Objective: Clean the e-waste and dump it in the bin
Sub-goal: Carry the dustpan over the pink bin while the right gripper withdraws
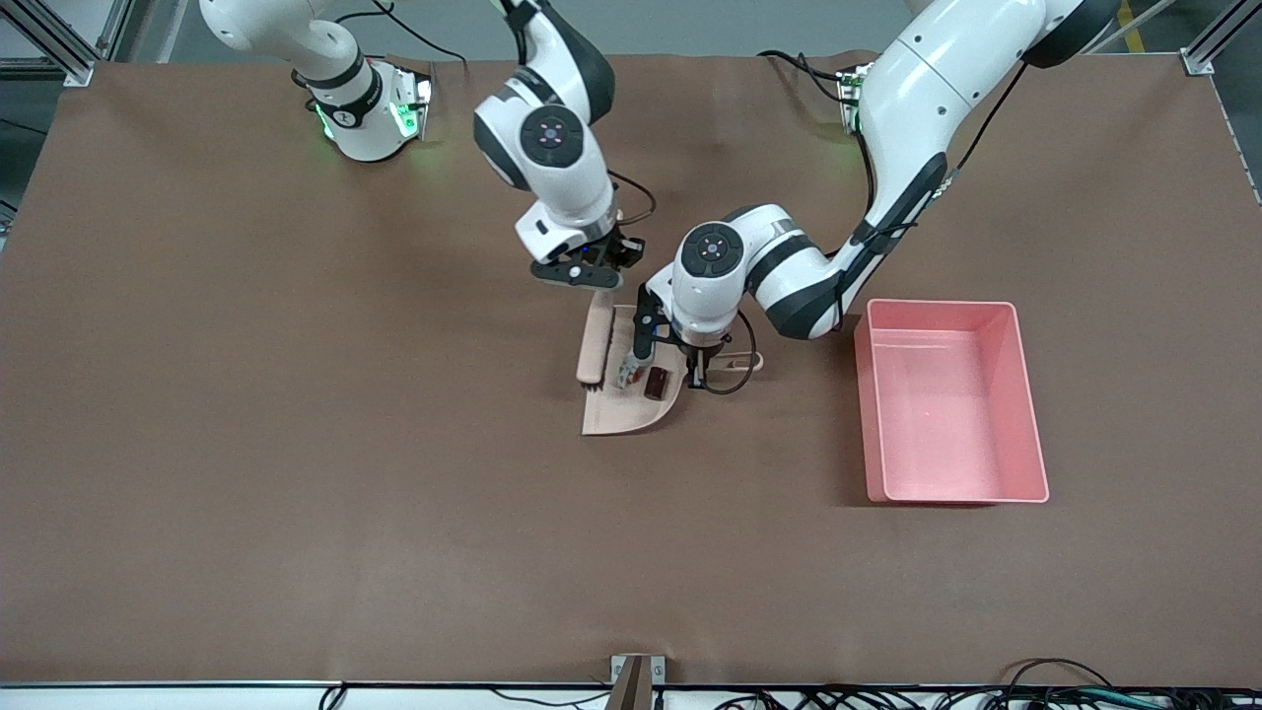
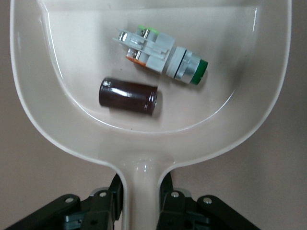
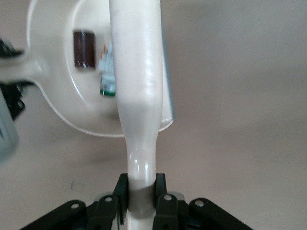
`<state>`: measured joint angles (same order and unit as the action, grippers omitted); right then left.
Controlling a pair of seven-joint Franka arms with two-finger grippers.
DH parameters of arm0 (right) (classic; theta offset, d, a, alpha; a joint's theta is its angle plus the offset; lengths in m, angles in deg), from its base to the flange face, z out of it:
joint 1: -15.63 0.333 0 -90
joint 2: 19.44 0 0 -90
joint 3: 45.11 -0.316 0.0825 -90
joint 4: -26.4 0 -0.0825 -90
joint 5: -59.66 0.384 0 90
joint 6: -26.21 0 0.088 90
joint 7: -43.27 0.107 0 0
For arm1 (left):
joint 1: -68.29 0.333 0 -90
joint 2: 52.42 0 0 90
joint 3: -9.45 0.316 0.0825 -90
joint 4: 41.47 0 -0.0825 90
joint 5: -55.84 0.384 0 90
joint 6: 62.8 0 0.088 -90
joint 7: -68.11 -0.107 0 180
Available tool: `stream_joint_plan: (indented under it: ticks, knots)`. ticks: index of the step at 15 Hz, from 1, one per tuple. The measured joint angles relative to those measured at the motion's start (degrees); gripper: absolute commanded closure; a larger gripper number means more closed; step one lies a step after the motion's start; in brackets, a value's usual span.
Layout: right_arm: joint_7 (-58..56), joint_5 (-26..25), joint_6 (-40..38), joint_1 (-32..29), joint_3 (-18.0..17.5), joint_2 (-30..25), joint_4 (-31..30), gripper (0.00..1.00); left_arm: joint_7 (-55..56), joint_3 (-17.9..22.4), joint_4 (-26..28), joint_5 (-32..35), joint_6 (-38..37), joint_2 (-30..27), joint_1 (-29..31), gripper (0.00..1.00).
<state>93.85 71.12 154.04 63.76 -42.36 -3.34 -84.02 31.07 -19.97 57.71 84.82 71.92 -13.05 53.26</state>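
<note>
Right gripper (image 3: 140, 191) — clamped on beige plastic brush (image 1: 595, 340), over the dustpan edge. Beige flat dustpan (image 1: 631, 406) — holds white-grey part (image 2: 160, 55) and dark block (image 2: 128, 96) (side by side). Left gripper (image 2: 140, 194) pinches its handle. Pink rectangular tub (image 1: 946, 399) nearby, toward the left arm's end.

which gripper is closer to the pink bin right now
Left. The left gripper grips the dustpan handle beside the bin; the right gripper, holding the brush, sits farther away.

2 e-waste parts (image 2: 144, 72), 1 dustpan (image 2: 249, 110), 1 brush (image 1: 595, 345), 1 bin (image 1: 946, 399)
</note>
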Motion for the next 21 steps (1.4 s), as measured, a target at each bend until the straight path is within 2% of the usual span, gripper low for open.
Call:
stream_joint_plan:
  ticks: [4, 7, 13, 18, 21]
  knots:
    - [-7.38, -0.03, -2.55, -8.84, 0.4, -4.62, -2.98, 1.0, -1.53, -1.2, -0.01, -0.01, 4.95, 0.34, 1.73, 1.0]
    - [-10.97, -1.26, -1.18, -14.85, 0.64, -6.33, -8.78, 1.0, -3.35, -5.73, -0.05, -0.25, 5.84, 0.89, 7.01, 1.0]
    - [-30.86, -4.97, 0.31, -29.59, 0.89, -13.1, -22.18, 1.0, -5.74, -11.72, -1.11, -0.78, 6.0, 0.86, 14.48, 1.0]
    - [-44.07, -8.21, 8.85, -41.0, 0.83, -22.51, -38.53, 1.0, -12.17, -19.93, -1.54, -0.78, 3.49, 0.68, 27.98, 1.0]
    - [-50.67, -8.35, 14.43, -47.64, 0.81, -24.89, -44.49, 1.0, -16.14, -26.33, -1.58, -0.78, -0.49, 0.55, 37.82, 1.0]
